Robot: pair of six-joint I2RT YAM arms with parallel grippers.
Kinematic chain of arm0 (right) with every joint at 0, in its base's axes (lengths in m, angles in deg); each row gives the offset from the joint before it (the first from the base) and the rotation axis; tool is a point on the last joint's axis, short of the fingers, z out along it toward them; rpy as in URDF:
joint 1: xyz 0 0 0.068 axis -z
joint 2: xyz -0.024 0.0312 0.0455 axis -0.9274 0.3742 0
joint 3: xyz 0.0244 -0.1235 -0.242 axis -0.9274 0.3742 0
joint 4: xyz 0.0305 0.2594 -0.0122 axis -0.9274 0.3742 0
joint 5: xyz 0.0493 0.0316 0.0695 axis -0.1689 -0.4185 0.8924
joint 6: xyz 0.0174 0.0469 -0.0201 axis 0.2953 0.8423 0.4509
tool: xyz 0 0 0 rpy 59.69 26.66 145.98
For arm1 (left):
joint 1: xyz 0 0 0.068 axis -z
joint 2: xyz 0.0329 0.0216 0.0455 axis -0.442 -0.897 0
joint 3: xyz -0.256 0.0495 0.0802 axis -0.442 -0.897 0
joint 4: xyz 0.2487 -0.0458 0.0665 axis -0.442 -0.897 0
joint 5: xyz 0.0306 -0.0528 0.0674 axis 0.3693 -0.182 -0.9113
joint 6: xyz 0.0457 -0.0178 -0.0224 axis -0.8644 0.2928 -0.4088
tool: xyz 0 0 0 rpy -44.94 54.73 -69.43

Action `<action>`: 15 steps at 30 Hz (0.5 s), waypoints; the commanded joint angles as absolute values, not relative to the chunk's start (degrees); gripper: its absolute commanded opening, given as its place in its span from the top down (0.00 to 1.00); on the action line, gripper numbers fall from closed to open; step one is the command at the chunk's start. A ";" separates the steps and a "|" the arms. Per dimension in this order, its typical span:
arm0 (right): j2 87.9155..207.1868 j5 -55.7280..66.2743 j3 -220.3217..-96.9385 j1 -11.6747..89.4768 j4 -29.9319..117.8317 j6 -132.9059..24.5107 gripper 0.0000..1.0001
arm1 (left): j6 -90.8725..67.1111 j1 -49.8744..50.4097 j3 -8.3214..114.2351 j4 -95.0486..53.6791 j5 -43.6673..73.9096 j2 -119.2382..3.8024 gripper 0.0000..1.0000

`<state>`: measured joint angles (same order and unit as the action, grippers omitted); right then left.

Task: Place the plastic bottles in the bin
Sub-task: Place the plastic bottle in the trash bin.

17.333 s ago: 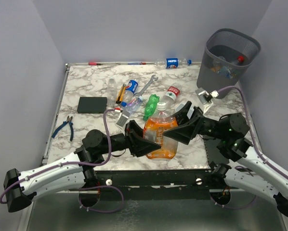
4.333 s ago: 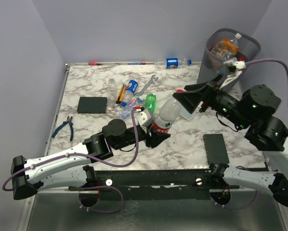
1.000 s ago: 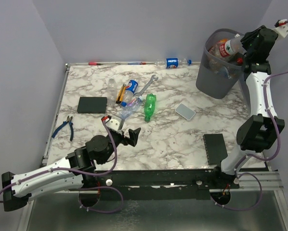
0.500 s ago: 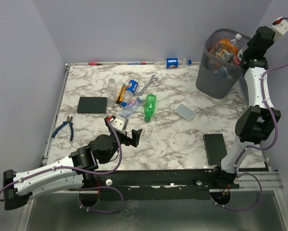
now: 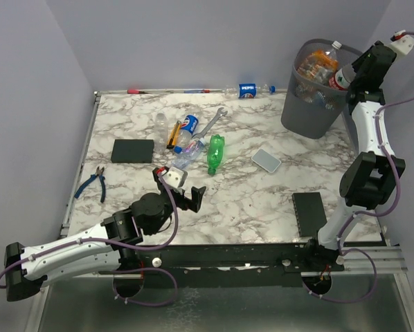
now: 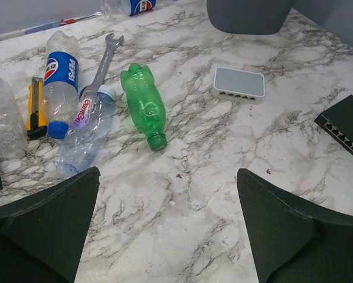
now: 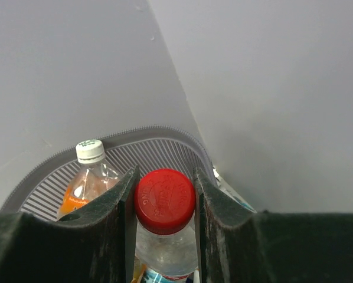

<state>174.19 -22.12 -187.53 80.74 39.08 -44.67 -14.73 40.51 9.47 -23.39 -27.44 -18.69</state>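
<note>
The bin (image 5: 305, 104) stands at the table's far right, leaning a little. An orange bottle with a white cap (image 7: 89, 171) lies inside it. My right gripper (image 7: 164, 197) is shut on a clear red-capped bottle (image 7: 164, 203) at the bin's right rim (image 5: 340, 76). On the table lie a green bottle (image 6: 142, 105), a Pepsi bottle (image 6: 61, 79), a clear bottle (image 6: 85, 135) and a crushed clear one (image 6: 5, 121). Another Pepsi bottle (image 5: 248, 89) lies at the far edge. My left gripper (image 6: 167, 173) hovers open over bare marble, just short of the green bottle.
A wrench (image 6: 103, 63) and a yellow utility knife (image 6: 35, 109) lie among the bottles. A white network switch (image 6: 238, 82) sits right of the green bottle. Black blocks (image 5: 133, 149) (image 5: 309, 211) lie left and near right. Blue pliers (image 5: 93, 181) rest by the left edge.
The right gripper has swung the red-capped bottle from over the table to the bin's right rim, and the bin has leaned left. The left gripper has crept forward towards the green bottle.
</note>
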 commanded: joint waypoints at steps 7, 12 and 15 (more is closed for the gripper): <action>169.75 -14.95 -188.07 81.93 36.80 -37.86 1.00 | -15.10 40.30 11.19 -24.37 -24.85 -17.07 0.01; 171.26 -6.43 -194.94 81.88 49.86 -42.32 0.99 | -14.85 40.30 11.28 -24.29 -23.96 -16.85 0.01; 172.80 -7.00 -199.40 81.92 57.90 -44.13 0.99 | -14.65 40.29 11.45 -24.28 -23.13 -16.95 0.01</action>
